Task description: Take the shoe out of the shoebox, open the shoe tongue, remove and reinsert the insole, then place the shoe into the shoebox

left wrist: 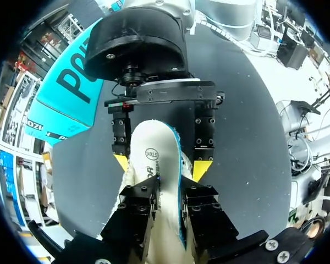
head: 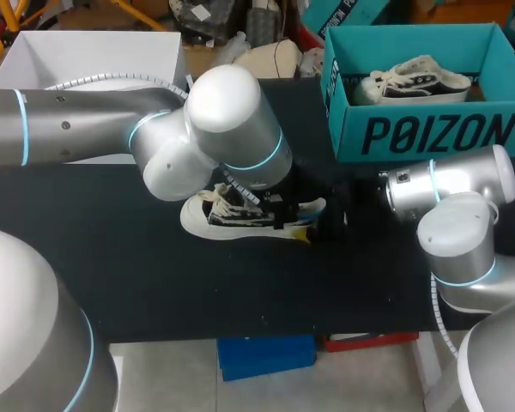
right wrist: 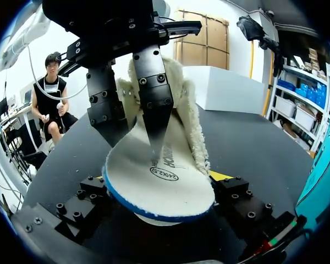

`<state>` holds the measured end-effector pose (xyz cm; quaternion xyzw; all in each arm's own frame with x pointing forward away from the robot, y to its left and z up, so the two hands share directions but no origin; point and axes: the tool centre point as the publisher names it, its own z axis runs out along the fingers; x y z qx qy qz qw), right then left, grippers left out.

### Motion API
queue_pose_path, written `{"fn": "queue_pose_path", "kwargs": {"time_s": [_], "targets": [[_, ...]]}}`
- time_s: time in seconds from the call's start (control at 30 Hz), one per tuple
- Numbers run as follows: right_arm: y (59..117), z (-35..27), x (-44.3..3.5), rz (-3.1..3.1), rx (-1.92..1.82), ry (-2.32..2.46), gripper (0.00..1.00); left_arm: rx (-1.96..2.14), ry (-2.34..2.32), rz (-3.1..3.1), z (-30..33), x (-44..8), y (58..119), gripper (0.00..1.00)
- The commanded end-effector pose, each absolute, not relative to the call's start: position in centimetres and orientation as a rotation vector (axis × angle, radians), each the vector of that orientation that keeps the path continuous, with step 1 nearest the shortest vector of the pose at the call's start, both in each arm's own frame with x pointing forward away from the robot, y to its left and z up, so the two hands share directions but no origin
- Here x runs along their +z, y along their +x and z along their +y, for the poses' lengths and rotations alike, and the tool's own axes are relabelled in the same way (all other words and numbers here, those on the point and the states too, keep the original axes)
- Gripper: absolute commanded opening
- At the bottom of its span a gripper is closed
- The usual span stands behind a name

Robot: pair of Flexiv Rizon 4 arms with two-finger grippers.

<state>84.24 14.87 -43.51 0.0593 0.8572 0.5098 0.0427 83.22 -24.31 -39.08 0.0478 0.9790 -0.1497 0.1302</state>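
Note:
A white and black sneaker (head: 219,215) stands on its sole in the middle of the black table (head: 112,257). Its white insole (left wrist: 154,157), edged in blue, sticks out of the shoe's fleecy opening (right wrist: 193,129). My left gripper (left wrist: 169,212) comes down over the shoe, with its fingers (right wrist: 154,110) shut on the insole from both faces. The insole's free end (right wrist: 159,181) lies between the wide-apart fingers of my right gripper (right wrist: 159,190), which is open. One yellow tip (left wrist: 202,169) of that gripper stands clear of the insole's edge. A second sneaker (head: 416,79) rests in the teal shoebox (head: 429,133).
The teal shoebox stands at the back right of the table, close behind my right arm (head: 451,193). A white open box (head: 86,60) sits at the back left. Bare table surface lies in front of the shoe.

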Motion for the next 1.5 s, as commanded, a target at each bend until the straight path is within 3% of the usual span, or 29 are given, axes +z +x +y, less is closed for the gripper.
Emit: {"fn": "queue_pose_path", "kwargs": {"time_s": [0.03, 0.1, 0.23, 0.9, 1.5], "targets": [[84.1, 15.0, -43.4, 2.624, 1.557, 0.182, 0.0, -0.418, 0.094, 2.816, -24.7, -39.3, 83.0, 0.23], [84.1, 15.0, -43.4, 2.624, 1.557, 0.182, 0.0, -0.413, 0.067, 2.806, -24.7, -39.2, 83.1, 0.22], [84.1, 15.0, -43.4, 2.624, 1.557, 0.182, 0.0, -0.412, 0.008, 2.79, -24.7, -39.1, 83.3, 0.0], [84.1, 15.0, -43.4, 2.624, 1.557, 0.182, 0.0, -0.475, 0.092, 2.858, -21.3, -36.4, 81.4, 0.0], [84.1, 15.0, -43.4, 2.624, 1.557, 0.182, 0.0, -1.024, 0.305, 3.005, -20.8, -25.9, 79.4, 0.0]]}}
